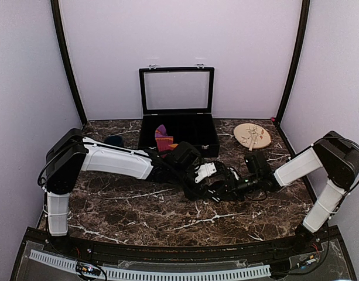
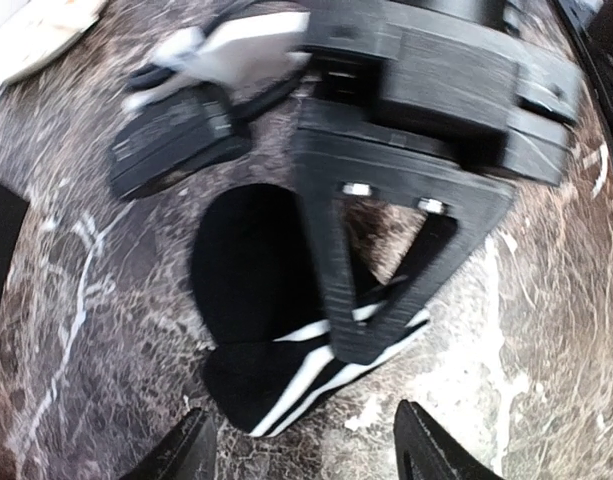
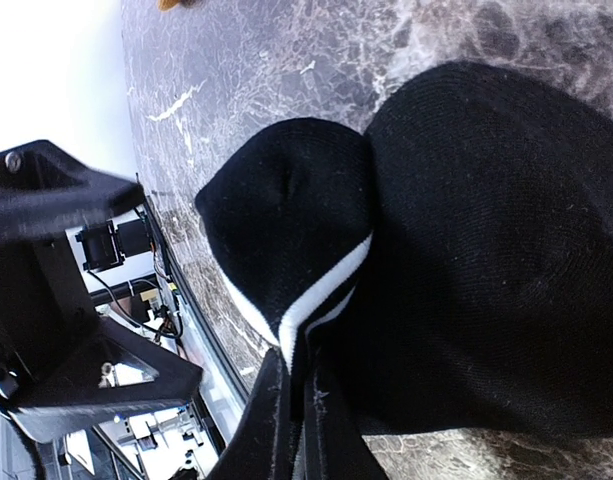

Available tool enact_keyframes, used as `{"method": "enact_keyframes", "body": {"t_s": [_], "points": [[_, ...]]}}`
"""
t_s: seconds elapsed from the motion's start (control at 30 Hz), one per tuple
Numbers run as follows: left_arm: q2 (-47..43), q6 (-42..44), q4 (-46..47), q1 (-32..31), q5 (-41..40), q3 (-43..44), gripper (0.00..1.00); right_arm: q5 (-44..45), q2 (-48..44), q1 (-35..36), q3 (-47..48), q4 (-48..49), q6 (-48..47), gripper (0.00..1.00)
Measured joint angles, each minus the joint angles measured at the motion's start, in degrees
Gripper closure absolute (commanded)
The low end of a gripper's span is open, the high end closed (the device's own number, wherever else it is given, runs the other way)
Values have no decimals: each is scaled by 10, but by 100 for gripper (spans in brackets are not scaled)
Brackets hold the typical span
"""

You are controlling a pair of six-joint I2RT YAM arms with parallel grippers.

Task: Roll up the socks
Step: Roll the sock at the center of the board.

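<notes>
Black sock [image 2: 251,290]: lies on the marble table [image 2: 76,330], between both hands.
Right hand [image 3: 294,380]: closed, pinching the sock's white-striped end.
Left hand [image 2: 306,430]: fingers spread, empty, with the sock just ahead.
Maroon sock [image 1: 163,139]: inside the black case [image 1: 209,141].

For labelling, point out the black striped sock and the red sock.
black striped sock [image 2: 248,285], left wrist view, plain black body.
red sock [image 1: 162,138], top external view, purple-banded part.

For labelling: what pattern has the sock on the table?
The sock is black with white stripes; left wrist view.
</notes>
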Motion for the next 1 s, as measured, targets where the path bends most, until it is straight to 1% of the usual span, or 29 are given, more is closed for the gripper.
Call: {"method": "enact_keyframes", "body": {"t_s": [0.23, 0.47, 0.77, 1.0], "points": [[0, 89, -7, -12, -16, 2, 36, -2, 0, 0, 0, -2, -6, 100], [17, 149, -19, -12, -32, 25, 36, -3, 0, 0, 0, -5, -9, 100], [39, 193, -27, -14, -41, 33, 36, -5, 0, 0, 0, -9, -12, 100], [53, 210, -27, -14, -44, 44, 37, -10, 1, 0, 0, -15, -19, 100]]}}
